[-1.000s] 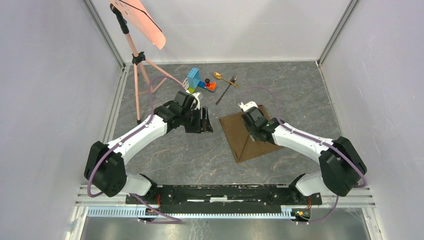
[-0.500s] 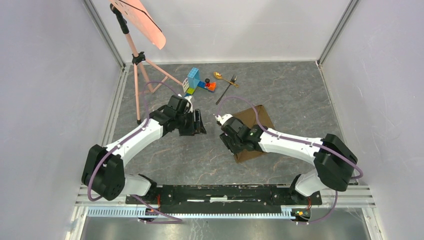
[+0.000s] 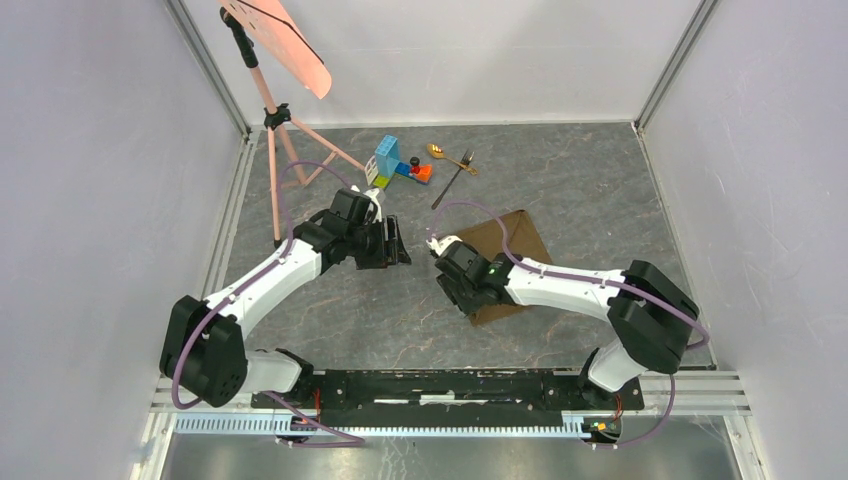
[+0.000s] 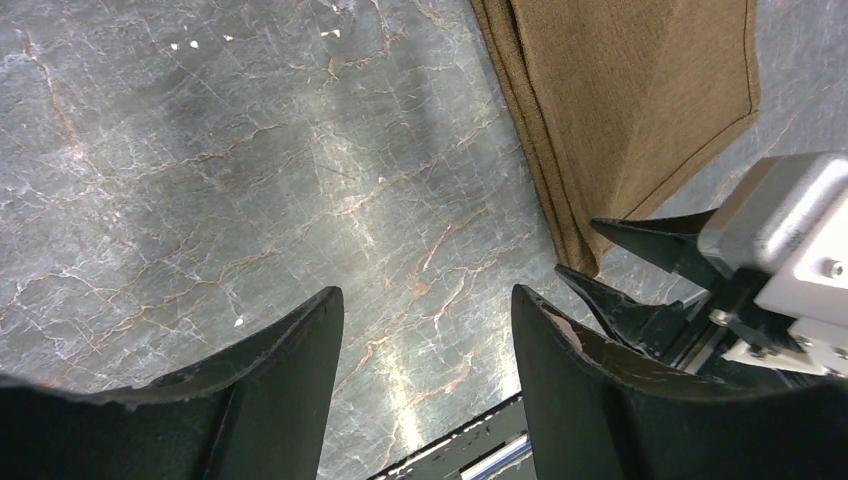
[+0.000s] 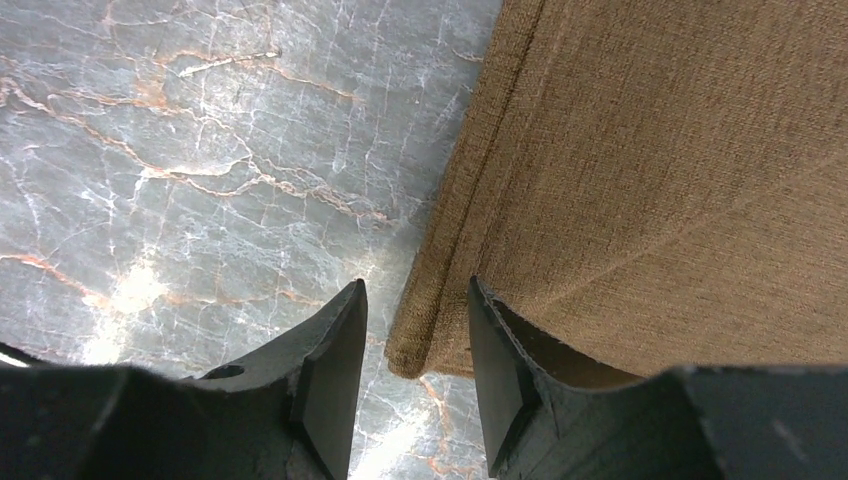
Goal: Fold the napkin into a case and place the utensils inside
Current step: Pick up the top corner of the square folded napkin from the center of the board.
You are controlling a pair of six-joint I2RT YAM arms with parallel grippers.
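Observation:
The brown napkin lies folded on the marble table, right of centre. My right gripper is low at its near corner, and in the right wrist view the jaws stand open with the napkin's folded corner between them, unclamped. My left gripper hovers open over bare table left of the napkin, with nothing between its fingers; the napkin shows at that view's upper right. The gold spoon and dark fork lie at the back, beyond the napkin.
Colourful toy blocks sit just left of the utensils. A pink tripod stand rises at the back left. White walls close in the table on three sides; a metal rail runs along the near edge.
My right gripper slid from the middle of the napkin to its near-left corner. My left gripper drew back slightly to the left. The napkin stayed where it was.

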